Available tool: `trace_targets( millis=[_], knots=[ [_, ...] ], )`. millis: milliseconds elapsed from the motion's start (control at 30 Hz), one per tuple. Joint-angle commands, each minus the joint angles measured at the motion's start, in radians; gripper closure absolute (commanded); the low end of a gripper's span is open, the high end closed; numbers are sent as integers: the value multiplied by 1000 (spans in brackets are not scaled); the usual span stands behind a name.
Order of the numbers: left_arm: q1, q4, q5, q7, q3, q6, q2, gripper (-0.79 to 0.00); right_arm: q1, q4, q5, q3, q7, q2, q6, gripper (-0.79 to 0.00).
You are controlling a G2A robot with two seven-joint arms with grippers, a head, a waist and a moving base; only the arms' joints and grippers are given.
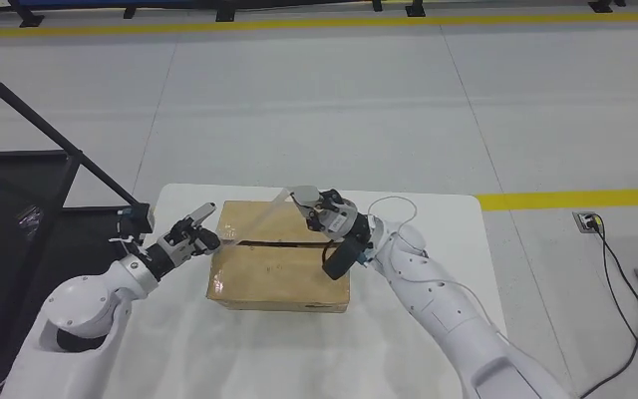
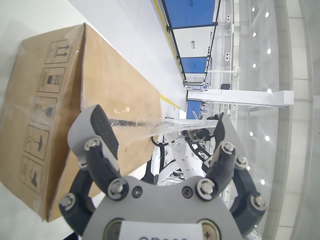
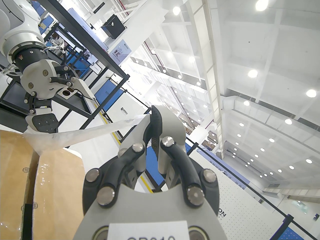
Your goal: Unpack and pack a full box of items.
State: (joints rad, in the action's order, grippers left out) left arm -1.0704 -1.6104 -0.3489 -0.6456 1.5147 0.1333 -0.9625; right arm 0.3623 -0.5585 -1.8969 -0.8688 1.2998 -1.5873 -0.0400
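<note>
Right pincer [image 3: 150,122] pinches tape strip [image 3: 100,129] (perhaps touching left pincer [image 2: 158,118]) over box [image 1: 279,267].

I see a white table [image 1: 249,349]; one cardboard box [image 1: 279,274] sits directly on it, flaps down, nearer its far edge.

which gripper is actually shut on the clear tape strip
The right gripper, pinched shut on the tape strip lifted off the box; the left gripper stands open at the box's side.
</note>
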Motion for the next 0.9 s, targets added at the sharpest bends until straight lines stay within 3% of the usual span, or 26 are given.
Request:
trace_targets(
  millis=[0,333,667,867],
  knots=[
    [14,16,-9,13,-13,1,-3,-785,-5,3,-11,3,-6,-1,-13,0],
    [65,71,-10,33,-68,-3,-15,-785,-4,-11,-11,-2,-21,-1,-46,0],
    [58,64,-6,26,-59,-9,-15,-785,-1,-14,-12,-1,-28,-1,-46,0],
    [47,61,2,22,-48,-15,-14,-785,21,-103,-104,-5,-88,21,-76,0]
  ],
)
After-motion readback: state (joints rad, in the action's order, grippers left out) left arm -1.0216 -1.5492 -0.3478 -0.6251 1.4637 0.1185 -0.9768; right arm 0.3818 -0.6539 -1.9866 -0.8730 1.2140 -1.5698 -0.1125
